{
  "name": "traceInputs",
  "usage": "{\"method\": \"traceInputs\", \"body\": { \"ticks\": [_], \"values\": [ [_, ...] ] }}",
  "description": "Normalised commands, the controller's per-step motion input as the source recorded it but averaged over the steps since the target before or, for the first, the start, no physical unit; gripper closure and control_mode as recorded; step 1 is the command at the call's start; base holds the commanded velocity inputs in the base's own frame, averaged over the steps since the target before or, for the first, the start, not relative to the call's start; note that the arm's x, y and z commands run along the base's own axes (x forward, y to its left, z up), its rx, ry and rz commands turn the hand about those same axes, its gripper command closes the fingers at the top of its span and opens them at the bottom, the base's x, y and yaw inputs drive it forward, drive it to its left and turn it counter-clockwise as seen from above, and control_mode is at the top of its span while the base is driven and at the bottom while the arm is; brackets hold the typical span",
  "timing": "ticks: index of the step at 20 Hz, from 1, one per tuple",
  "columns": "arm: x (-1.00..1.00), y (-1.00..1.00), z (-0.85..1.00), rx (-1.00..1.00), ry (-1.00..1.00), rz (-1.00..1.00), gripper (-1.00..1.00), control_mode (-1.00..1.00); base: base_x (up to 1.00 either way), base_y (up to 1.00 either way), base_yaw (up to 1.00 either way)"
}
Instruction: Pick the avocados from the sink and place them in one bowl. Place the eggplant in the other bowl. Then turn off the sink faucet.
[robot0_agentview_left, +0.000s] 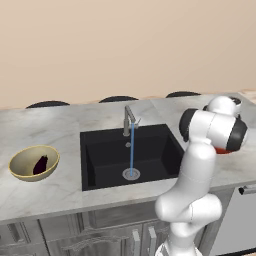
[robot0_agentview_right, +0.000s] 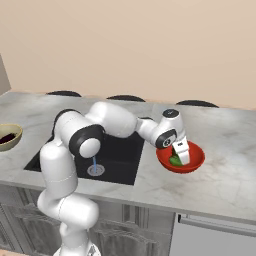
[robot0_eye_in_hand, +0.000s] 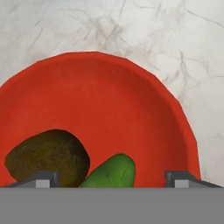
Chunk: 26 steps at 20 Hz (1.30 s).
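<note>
Hand view: gripper (robot0_eye_in_hand: 112, 178) spread wide over both avocados (robot0_eye_in_hand: 48, 159) lying in the red bowl (robot0_eye_in_hand: 100, 92).

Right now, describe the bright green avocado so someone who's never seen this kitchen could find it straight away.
Start at the black sink in the grey marble counter; the red bowl sits just beside it, under the open gripper. Two fruits lie touching inside: the green avocado is the bright one, beside the darker olive-brown avocado.
</note>
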Motion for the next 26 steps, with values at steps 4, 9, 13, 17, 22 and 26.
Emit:
{"method": "traceInputs", "body": {
  "ticks": [4, 9, 13, 17, 22, 26],
  "values": [
    [0.0, 0.0, 0.66, 0.0, -0.02, 0.0, -1.0, -1.0, 0.0, 0.0, 0.0],
    [0.01, 0.18, 0.55, 0.0, 0.0, 0.02, -1.0, -1.0, 0.0, 0.0, 0.0],
    [0.13, 0.48, 0.17, 0.02, 0.0, 0.09, -1.0, -1.0, 0.0, 0.0, 0.0],
    [0.22, 0.46, 0.07, 0.06, 0.0, 0.17, -1.0, -1.0, 0.0, 0.0, 0.0],
    [0.34, 0.4, 0.03, 0.09, 0.0, 0.27, -1.0, -1.0, 0.0, 0.0, 0.0],
    [0.32, 0.29, 0.0, 0.09, 0.0, 0.4, -1.0, -1.0, 0.0, 0.0, 0.0]
  ]
}}
